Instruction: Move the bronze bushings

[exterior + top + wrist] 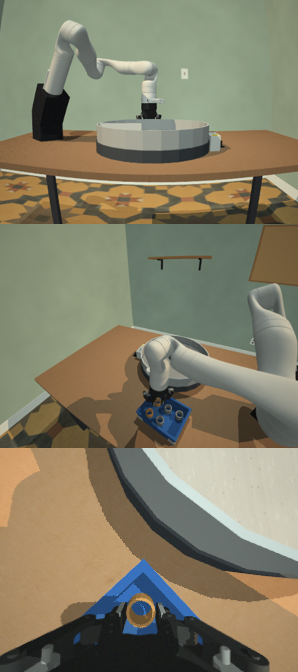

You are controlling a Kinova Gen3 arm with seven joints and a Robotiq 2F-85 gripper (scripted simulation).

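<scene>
The blue crate [172, 428] [143, 566] holds two bronze and three steel bushings. My gripper [158, 401] [149, 117] [141, 610] is open and low over the crate's far corner, with one finger on each side of a bronze bushing [158, 404] [141, 624] that stands upright. The other bronze bushing [149, 415] stands nearer the left wall. The steel bushings [168, 411] [159, 423] [179, 418] stand upright beside them. The turntable's disc [176, 373] [250, 488] shows no bushing where visible; the arm hides part of it and its hub.
The turntable's raised wall [176, 382] [152, 140] [180, 523] stands close behind the crate. A small white box [140, 352] [214, 143] is fixed at the turntable's side. The forearm [217, 370] reaches across above the turntable's near side.
</scene>
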